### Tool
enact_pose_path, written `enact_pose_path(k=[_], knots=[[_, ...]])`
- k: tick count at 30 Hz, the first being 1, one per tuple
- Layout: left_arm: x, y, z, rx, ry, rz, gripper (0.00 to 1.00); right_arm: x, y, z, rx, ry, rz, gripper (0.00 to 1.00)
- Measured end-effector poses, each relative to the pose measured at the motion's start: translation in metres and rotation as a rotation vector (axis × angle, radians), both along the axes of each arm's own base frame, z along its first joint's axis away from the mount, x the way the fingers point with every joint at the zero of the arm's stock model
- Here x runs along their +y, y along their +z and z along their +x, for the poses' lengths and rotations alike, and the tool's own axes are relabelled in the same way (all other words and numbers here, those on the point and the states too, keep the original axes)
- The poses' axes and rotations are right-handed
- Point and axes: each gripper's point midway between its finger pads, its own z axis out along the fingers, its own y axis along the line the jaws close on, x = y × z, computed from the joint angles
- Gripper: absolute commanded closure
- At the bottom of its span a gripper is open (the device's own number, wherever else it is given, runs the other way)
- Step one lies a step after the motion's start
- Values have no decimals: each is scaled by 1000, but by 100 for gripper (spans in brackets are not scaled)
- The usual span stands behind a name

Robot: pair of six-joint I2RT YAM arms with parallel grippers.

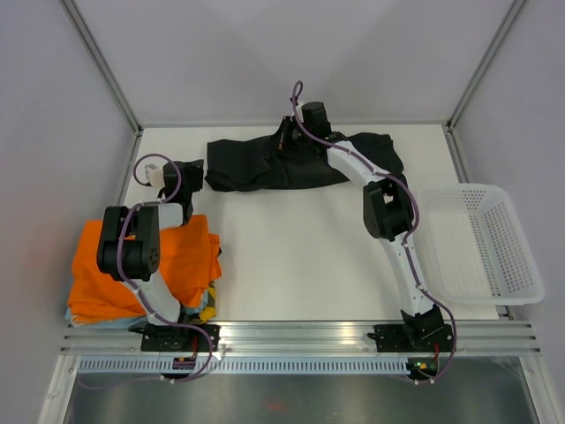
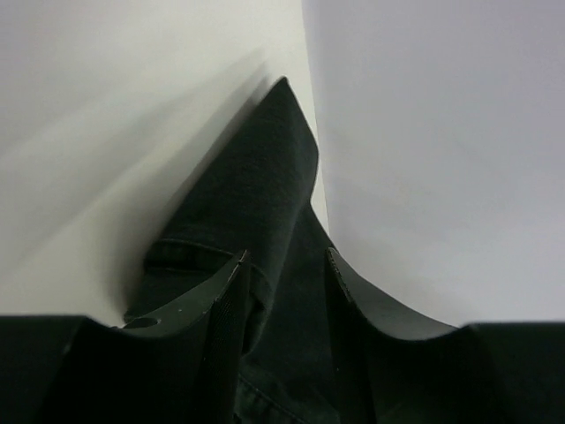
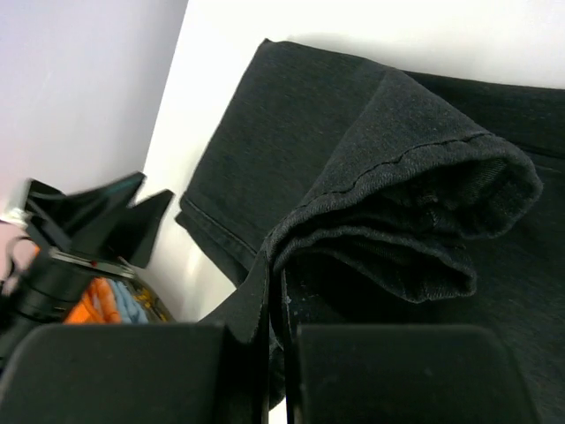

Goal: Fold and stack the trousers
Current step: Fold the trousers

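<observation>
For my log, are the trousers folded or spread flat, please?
Folded over, loosely: the trousers show stacked hem layers, which the right gripper pinches.

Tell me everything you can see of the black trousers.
The trousers are black, denim-like cloth with stitched hems, lying bunched and partly folded along the far edge of the table. The right gripper is shut on a layered hem fold, raised over the flat cloth beneath. The left gripper stands open at their left end, cloth showing between its fingers.
</observation>
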Motion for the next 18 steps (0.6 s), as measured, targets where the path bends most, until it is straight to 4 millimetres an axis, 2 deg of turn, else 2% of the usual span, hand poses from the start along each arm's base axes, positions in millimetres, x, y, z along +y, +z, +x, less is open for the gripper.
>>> enact_pose_path(k=[5, 10, 13, 18], knots=[[-11, 23, 12, -22, -109, 104, 50, -8, -13, 4, -12, -4, -55, 100], [-20, 35, 12, -29, -212, 218, 50, -20, -39, 8, 10, -2, -110, 100], [-26, 35, 11, -32, -266, 249, 50, -28, -51, 15, 11, 0, -142, 100], [-34, 34, 8, -34, -325, 263, 50, -37, -43, 24, -40, 6, -167, 100]])
